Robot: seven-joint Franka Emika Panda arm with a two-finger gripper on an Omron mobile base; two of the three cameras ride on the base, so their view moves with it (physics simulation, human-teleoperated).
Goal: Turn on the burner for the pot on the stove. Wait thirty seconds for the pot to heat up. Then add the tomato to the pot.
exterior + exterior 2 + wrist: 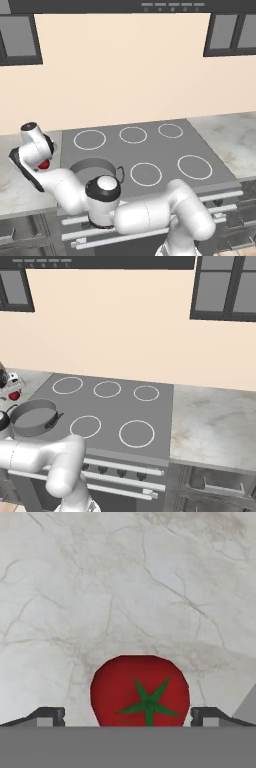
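Observation:
The red tomato [140, 692] with a green star top lies on the marble counter, left of the stove [150, 150]. My gripper [128, 716] hangs open right over it, one fingertip [50, 716] on each side with a gap to the fruit. In the left base view the tomato [44, 164] peeks out beside my hand, and in the right base view the tomato [14, 395] sits at the far left. The grey pot [34, 417] stands on the stove's front left burner. Part of the pot [92, 166] is hidden behind my arm.
The stove's dark knobs [102, 469] run along its front above pale bar handles. Marble counter [215, 426] extends to the right of the cooktop. My arm's elbow [150, 215] reaches across the stove's front edge. Dark-framed windows sit on the back wall.

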